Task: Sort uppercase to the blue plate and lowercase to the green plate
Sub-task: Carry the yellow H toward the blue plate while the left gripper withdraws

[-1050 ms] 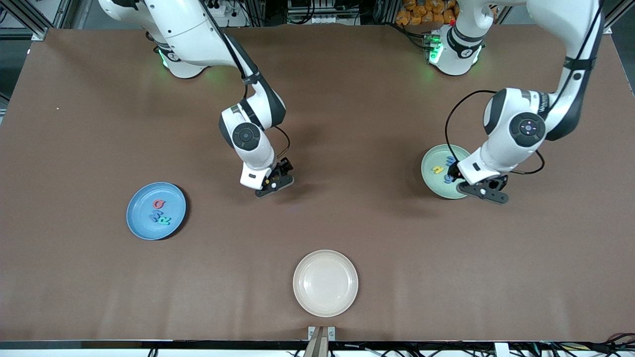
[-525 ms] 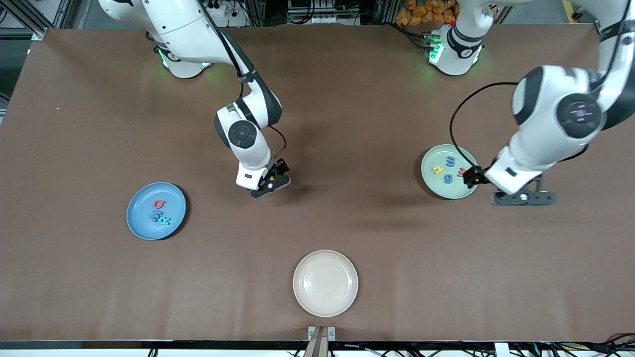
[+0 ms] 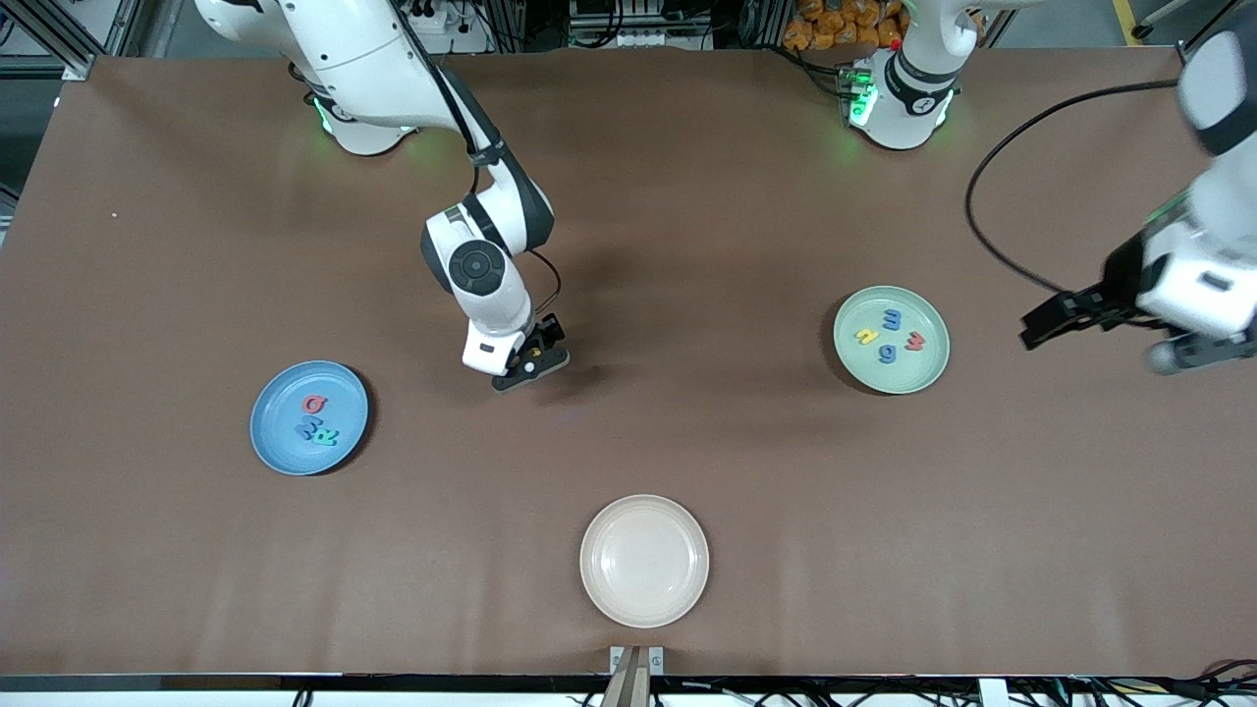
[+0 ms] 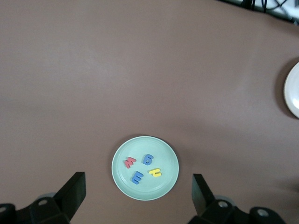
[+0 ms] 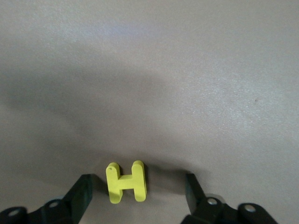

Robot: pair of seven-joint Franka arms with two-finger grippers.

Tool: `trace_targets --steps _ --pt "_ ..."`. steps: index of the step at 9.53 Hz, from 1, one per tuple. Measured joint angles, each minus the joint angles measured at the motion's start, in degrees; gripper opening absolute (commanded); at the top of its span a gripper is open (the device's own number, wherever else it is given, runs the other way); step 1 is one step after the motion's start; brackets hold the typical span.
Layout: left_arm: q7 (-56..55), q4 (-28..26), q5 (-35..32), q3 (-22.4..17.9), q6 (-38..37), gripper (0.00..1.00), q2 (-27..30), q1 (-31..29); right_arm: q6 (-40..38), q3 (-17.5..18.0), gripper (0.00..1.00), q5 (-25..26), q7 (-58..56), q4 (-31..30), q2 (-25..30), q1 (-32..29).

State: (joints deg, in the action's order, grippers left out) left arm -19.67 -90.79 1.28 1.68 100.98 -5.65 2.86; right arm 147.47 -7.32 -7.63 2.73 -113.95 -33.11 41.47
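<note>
The yellow H (image 5: pixel 126 182) lies flat on the table between the open fingers of my right gripper (image 5: pixel 138 180), which is low over mid-table (image 3: pixel 530 365). The blue plate (image 3: pixel 275 440) holds the red Q (image 3: pixel 314 403), blue M (image 3: pixel 309 424) and green R (image 3: pixel 328 436). The green plate (image 3: pixel 928 368) holds the yellow h (image 3: pixel 865 336), blue m (image 3: pixel 892 318), blue g (image 3: pixel 887 353) and red w (image 3: pixel 915 341). My left gripper (image 3: pixel 1193 353) is open and empty, high up near the left arm's end of the table. Its wrist view looks down on the green plate (image 4: pixel 166 184).
A cream plate (image 3: pixel 643 604) with nothing in it sits near the front edge, midway along the table. Its rim also shows in the left wrist view (image 4: pixel 293 91). The brown tabletop (image 3: pixel 687 245) is bare between the plates.
My left gripper has lifted off the green plate and swung out toward the left arm's end, leaving the red w on the plate. My right gripper has shifted slightly around the yellow H.
</note>
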Motion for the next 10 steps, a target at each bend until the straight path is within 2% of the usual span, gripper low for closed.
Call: trace_targets --steps 3,5,7,8,10 --pt "-0.48 3.80 4.80 -4.40 -3.17 1.00 0.01 -0.74 0.59 -0.16 0.00 0.04 0.01 -0.04 0.58 -0.02" --pt "-0.48 4.42 5.16 -5.71 -3.59 1.00 -0.02 -0.74 1.20 -0.31 0.00 0.04 0.13 -0.04 0.64 -0.11" --pt "2.91 4.54 1.60 -4.43 -5.24 1.00 -0.09 -0.38 2.01 -1.22 0.00 0.04 0.30 0.15 1.54 -1.38" --pt "6.99 4.54 -1.05 -2.82 -5.75 1.00 -0.21 -0.08 2.00 -1.55 0.00 0.08 0.20 0.26 2.99 -3.57" --pt "11.42 4.54 -2.01 -0.20 -6.51 1.00 -0.73 0.24 1.38 -1.73 0.00 2.24 -0.61 0.25 6.39 -10.24"
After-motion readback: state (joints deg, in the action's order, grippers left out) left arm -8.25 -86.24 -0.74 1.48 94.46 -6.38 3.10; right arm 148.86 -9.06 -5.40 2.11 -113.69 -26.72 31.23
